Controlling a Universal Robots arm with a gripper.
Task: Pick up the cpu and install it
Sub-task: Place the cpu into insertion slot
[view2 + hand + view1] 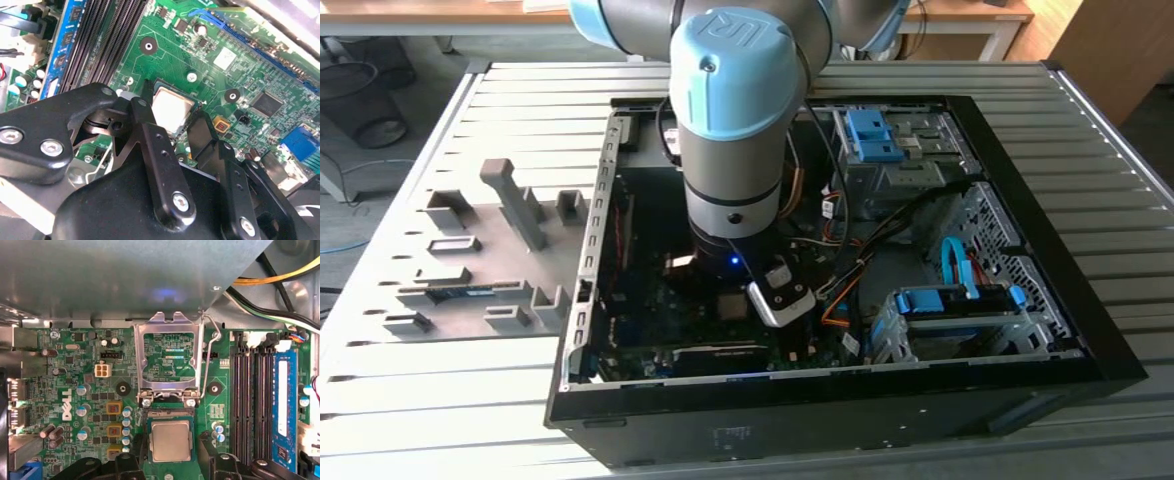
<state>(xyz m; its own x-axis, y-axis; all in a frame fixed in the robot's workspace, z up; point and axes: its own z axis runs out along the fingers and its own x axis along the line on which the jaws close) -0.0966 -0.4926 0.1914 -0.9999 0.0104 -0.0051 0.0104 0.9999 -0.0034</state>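
The cpu (171, 441) is a small silvery square lying flat in the socket on the green motherboard (90, 390); the second wrist view has the cpu (171, 109) too. My gripper (172, 442) straddles it, one black finger on each side with a thin gap to the chip's edges, so it reads as open. The same straddle shows for the gripper (173, 106) in the second wrist view. The hinged socket frame (170, 357) stands swung open beside the chip, its wire lever (212, 357) raised. In the exterior view my arm (734, 150) reaches down into the computer case (854, 385).
Dark memory slots (252, 390) and a blue memory stick (284, 400) run beside the socket. A grey metal box (125, 275) overhangs the board, with cables (280, 295) next to it. A drive cage (947, 320) fills the case's corner. A grey fixture plate (467, 270) lies at the exterior view's left.
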